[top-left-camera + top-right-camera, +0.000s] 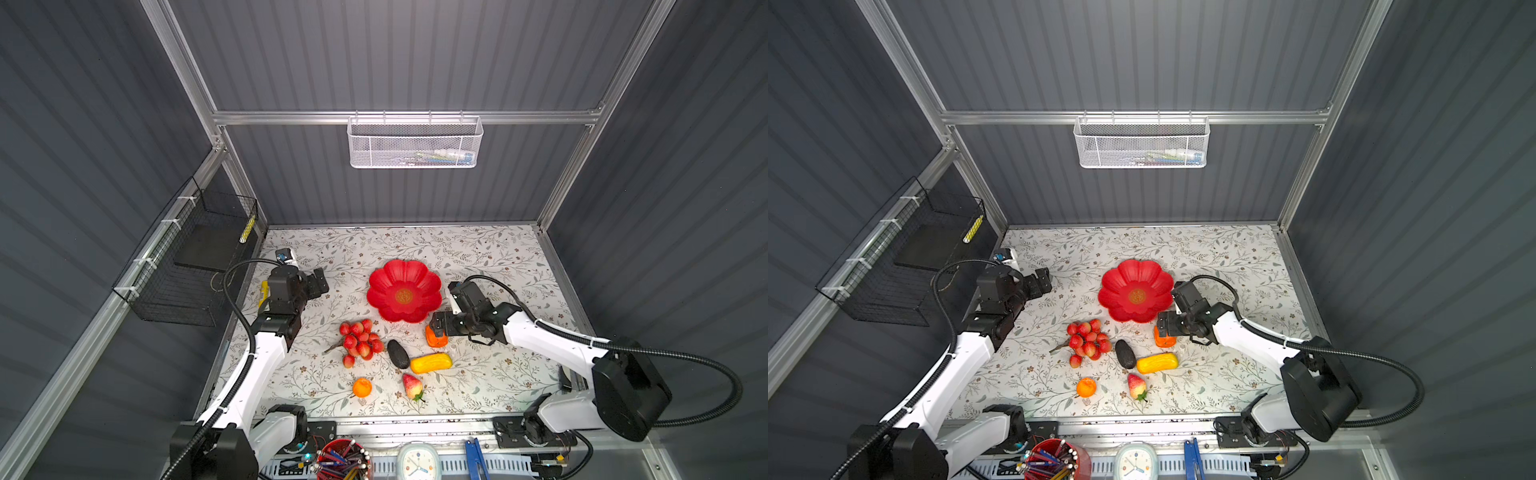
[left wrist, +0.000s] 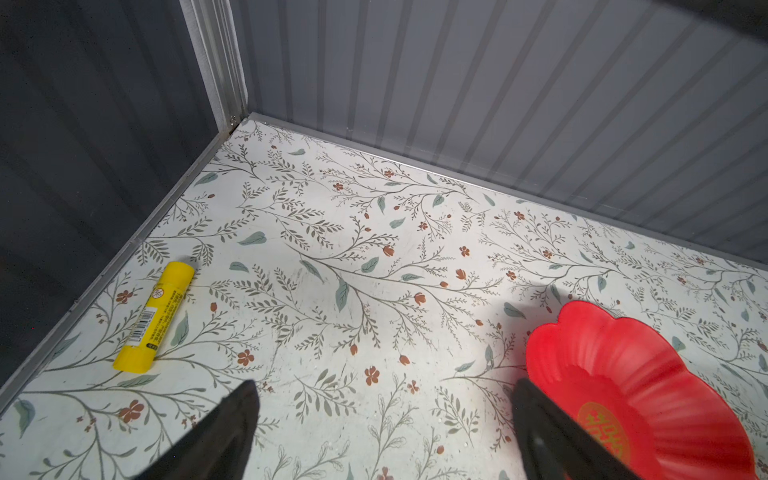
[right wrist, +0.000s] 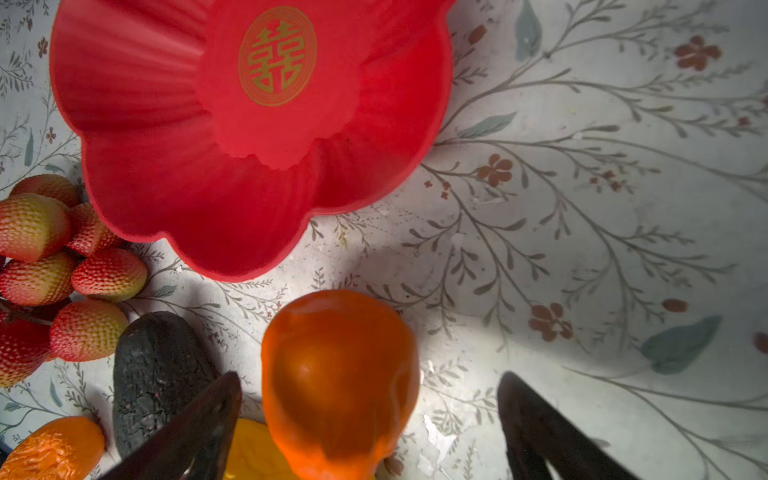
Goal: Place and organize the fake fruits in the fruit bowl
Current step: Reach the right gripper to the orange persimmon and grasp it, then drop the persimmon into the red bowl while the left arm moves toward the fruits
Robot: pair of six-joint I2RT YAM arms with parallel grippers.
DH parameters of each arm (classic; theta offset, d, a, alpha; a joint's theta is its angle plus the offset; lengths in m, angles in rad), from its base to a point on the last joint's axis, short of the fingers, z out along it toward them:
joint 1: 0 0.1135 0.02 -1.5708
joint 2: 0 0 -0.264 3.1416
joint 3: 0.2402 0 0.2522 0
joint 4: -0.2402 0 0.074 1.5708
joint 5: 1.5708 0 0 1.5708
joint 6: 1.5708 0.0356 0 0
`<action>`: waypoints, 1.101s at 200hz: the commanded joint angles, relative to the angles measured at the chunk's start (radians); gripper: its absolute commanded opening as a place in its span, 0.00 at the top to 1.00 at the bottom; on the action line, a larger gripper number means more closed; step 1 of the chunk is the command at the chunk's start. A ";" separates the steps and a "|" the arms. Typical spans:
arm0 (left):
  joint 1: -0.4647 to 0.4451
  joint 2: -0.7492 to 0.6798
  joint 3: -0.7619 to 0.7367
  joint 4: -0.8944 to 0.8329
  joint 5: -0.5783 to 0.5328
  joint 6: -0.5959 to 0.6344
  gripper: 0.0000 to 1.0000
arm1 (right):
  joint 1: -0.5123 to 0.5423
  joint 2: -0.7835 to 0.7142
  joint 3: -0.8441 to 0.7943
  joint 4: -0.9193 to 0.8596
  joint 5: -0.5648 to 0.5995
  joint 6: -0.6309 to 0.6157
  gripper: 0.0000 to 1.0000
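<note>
Straddling blocky orange fruit (image 1: 437, 340) with right gripper (image 1: 435, 330), jaws wide for the grab, right of centre; left gripper (image 1: 319, 281) wide, empty, parked mid-left.

Left gripper (image 1: 319, 282): mid-left of frame, jaws wide apart.
Right gripper (image 1: 436, 325): just right of centre, jaws wide apart, pointing left.

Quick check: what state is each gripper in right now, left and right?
Left gripper: open, empty.
Right gripper: open, with the blocky orange fruit between its jaws, not gripped.
</note>
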 commanded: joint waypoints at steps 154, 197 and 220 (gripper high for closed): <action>0.007 -0.150 0.025 -0.167 0.048 -0.023 0.04 | 0.025 0.071 0.096 -0.185 0.039 -0.041 0.45; 0.007 -0.159 0.050 -0.249 0.103 -0.027 0.06 | 0.018 -0.069 0.181 -0.252 0.175 -0.104 0.49; 0.007 -0.159 0.067 -0.308 0.170 -0.030 0.08 | 0.019 -0.010 0.277 -0.191 0.163 -0.134 0.48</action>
